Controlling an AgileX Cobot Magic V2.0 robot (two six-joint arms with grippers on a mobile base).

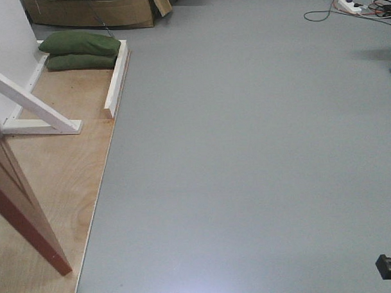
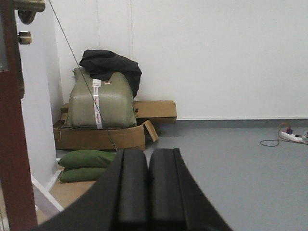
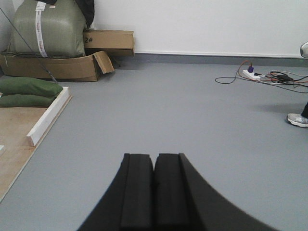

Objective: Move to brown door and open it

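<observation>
The brown door [image 1: 21,210] shows as a glossy reddish-brown slab leaning in from the lower left, over the plywood panel. In the left wrist view the door's edge [image 2: 12,144] fills the left border, with its brass lever handle [image 2: 29,7] and a small brass knob at the top corner. My left gripper [image 2: 147,156] is shut and empty, to the right of and below the handle, not touching the door. My right gripper [image 3: 154,156] is shut with nothing in it, over bare grey floor, and the door does not show in its view.
White frame braces [image 1: 33,104] and two green sandbags [image 1: 80,51] rest on the plywood panel [image 1: 61,170]. Cardboard boxes [image 2: 101,137] and an olive sack [image 2: 101,101] stand by the far wall. A power strip with cables [image 3: 252,74] and a shoe [image 3: 297,119] lie right.
</observation>
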